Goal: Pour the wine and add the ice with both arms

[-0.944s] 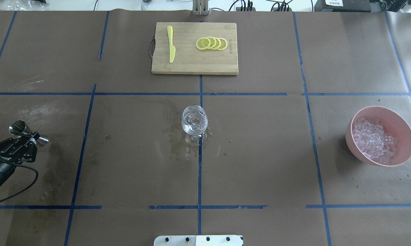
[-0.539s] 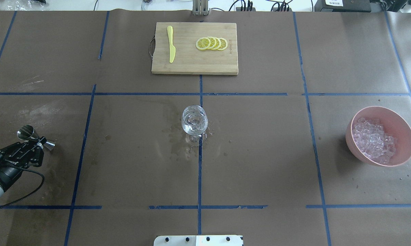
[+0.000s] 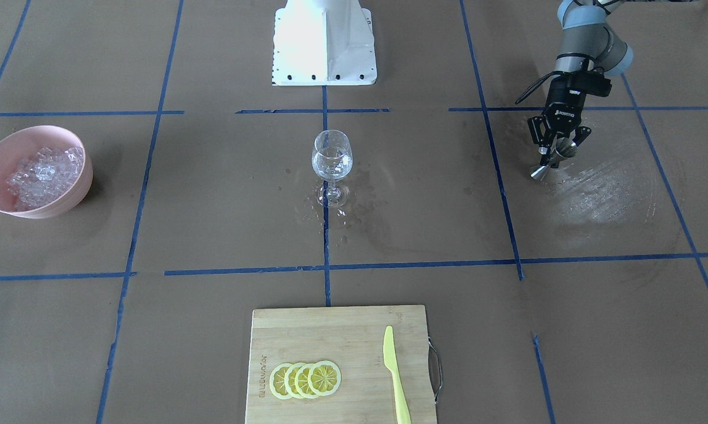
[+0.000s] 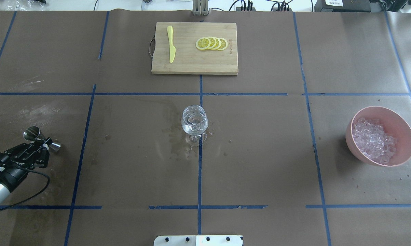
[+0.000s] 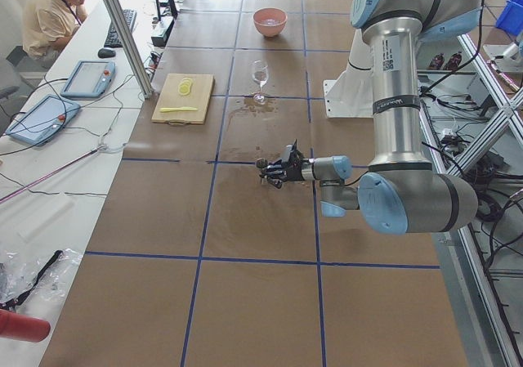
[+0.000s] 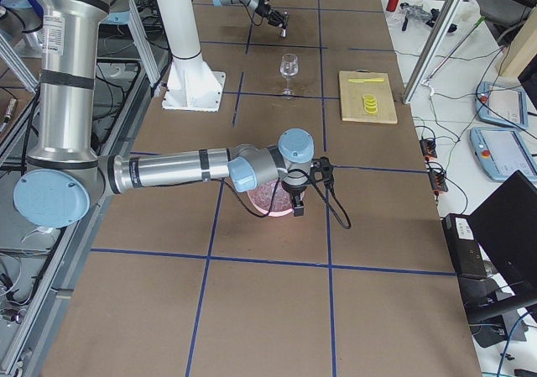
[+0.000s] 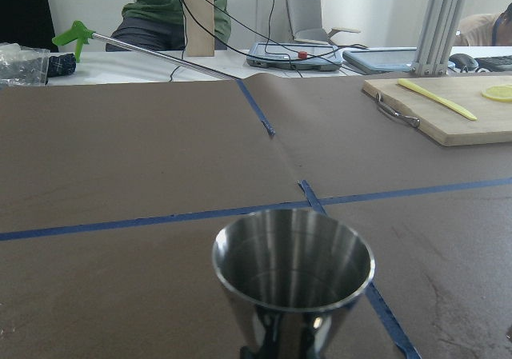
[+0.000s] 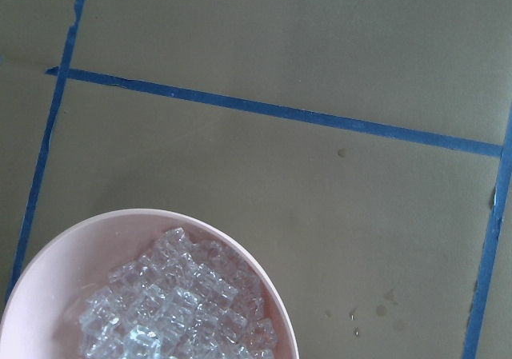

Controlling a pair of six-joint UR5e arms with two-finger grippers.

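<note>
A clear stemmed glass (image 4: 194,122) (image 3: 332,160) stands at the table's centre with clear wine in its bowl. The ice (image 4: 373,140) (image 3: 40,171) (image 8: 176,311) is heaped in a pink bowl (image 4: 398,114) (image 3: 65,203) on the robot's right. My left gripper (image 4: 45,143) (image 3: 557,152) is shut on the waist of a steel jigger (image 4: 34,133) (image 3: 548,164) (image 7: 292,267), which is tipped well over low over the table; its cup looks empty. My right gripper (image 6: 296,206) hangs over the bowl's rim, and it is open.
A bamboo cutting board (image 4: 191,66) (image 3: 306,330) at the far middle carries a yellow knife (image 4: 171,44) and lemon slices (image 4: 212,43). Wet patches surround the glass's foot (image 4: 178,145). The white robot base (image 3: 324,41) is at the near edge. A person (image 5: 57,11) sits beyond the table.
The left gripper has carried the jigger a little toward the robot's side and toward the centre. The glass and bowl have not moved.
</note>
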